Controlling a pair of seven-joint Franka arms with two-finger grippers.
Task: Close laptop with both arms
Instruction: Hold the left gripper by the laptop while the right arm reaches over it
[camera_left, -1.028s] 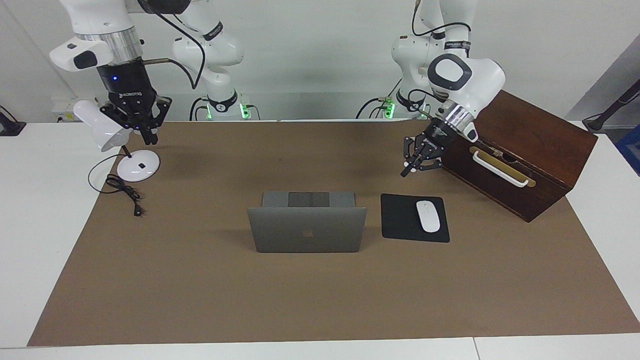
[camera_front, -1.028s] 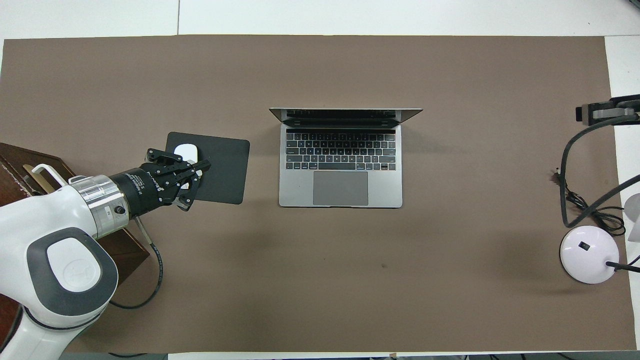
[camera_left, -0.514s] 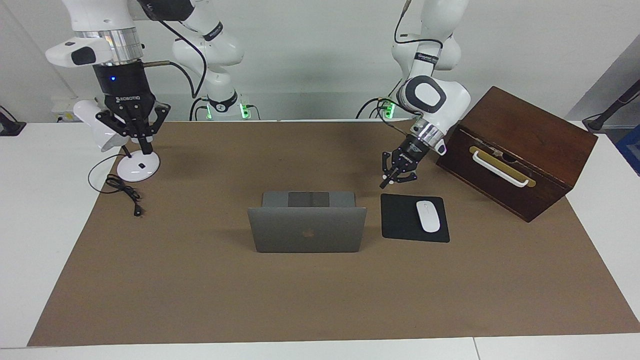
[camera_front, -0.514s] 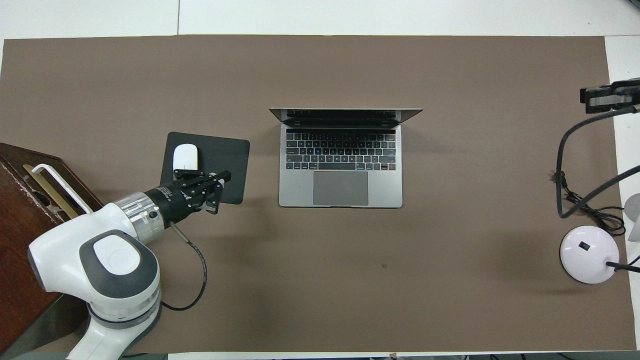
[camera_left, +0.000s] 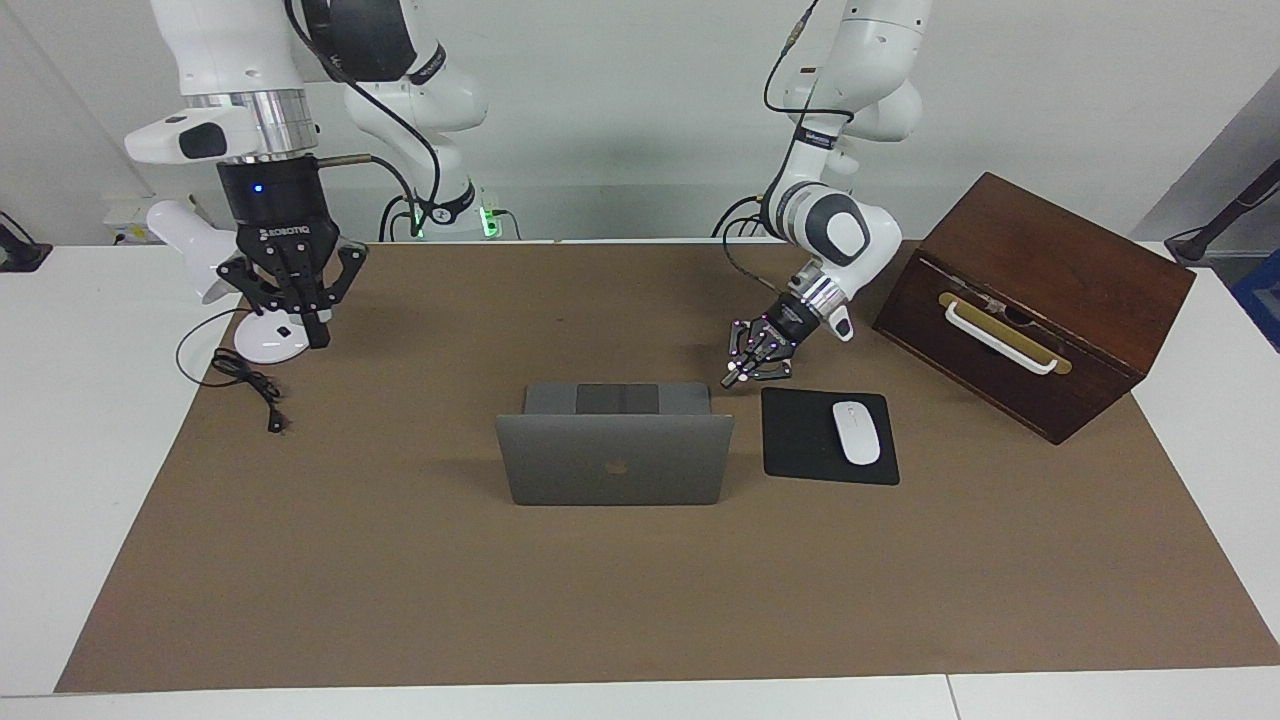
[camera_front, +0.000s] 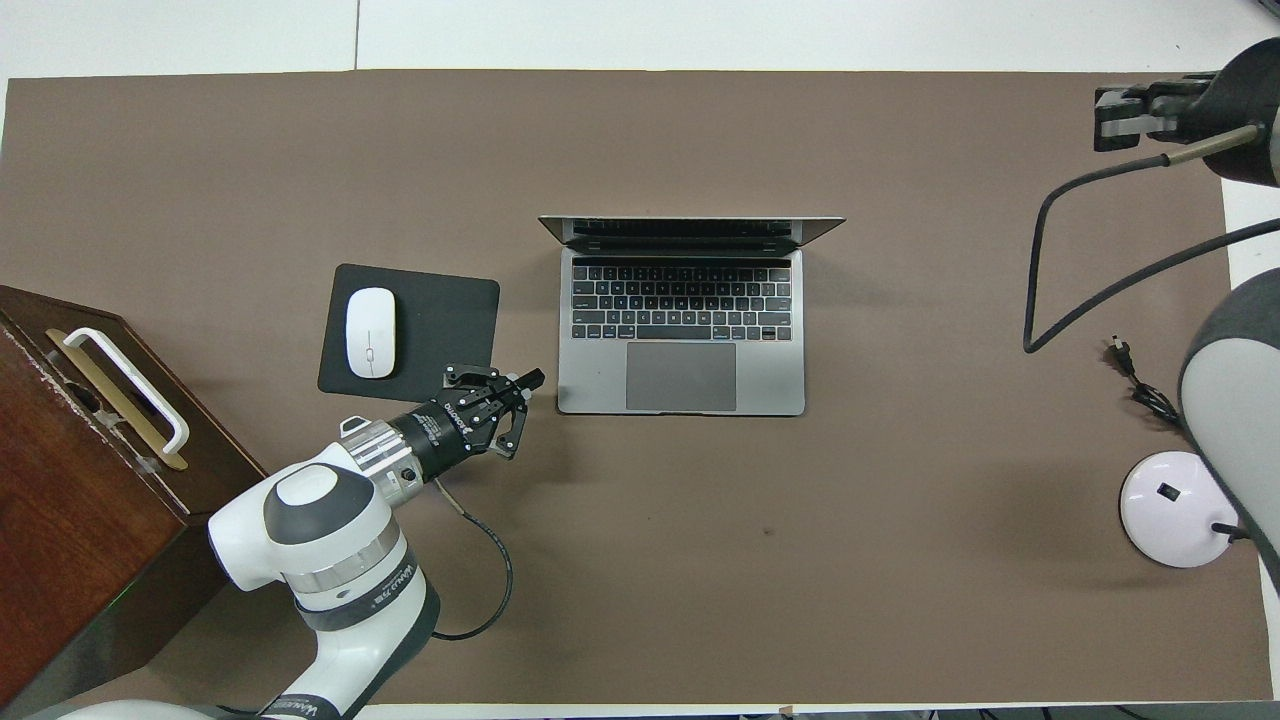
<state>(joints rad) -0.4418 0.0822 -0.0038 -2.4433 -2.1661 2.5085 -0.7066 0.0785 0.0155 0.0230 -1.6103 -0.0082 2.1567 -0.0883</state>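
Note:
The silver-grey laptop (camera_left: 615, 470) stands open in the middle of the brown mat, its lid upright, with the logo facing the far camera and its dark keyboard (camera_front: 680, 300) showing from above. My left gripper (camera_left: 731, 379) is shut and empty. It hangs low just beside the corner of the laptop's base nearest the robots, between the laptop and the mouse pad; it also shows in the overhead view (camera_front: 530, 382). My right gripper (camera_left: 317, 335) is shut and empty, raised over the mat's edge by the lamp base, well away from the laptop; it also shows in the overhead view (camera_front: 1105, 118).
A black mouse pad (camera_left: 800, 435) with a white mouse (camera_left: 856, 432) lies beside the laptop toward the left arm's end. A dark wooden box (camera_left: 1050, 260) stands at that end. A white desk lamp (camera_left: 265, 345) and its cable (camera_left: 250, 385) sit at the right arm's end.
My left gripper has swung from in front of the wooden box, past the mouse pad, down to the laptop's near corner. My right gripper has shifted slightly toward the laptop.

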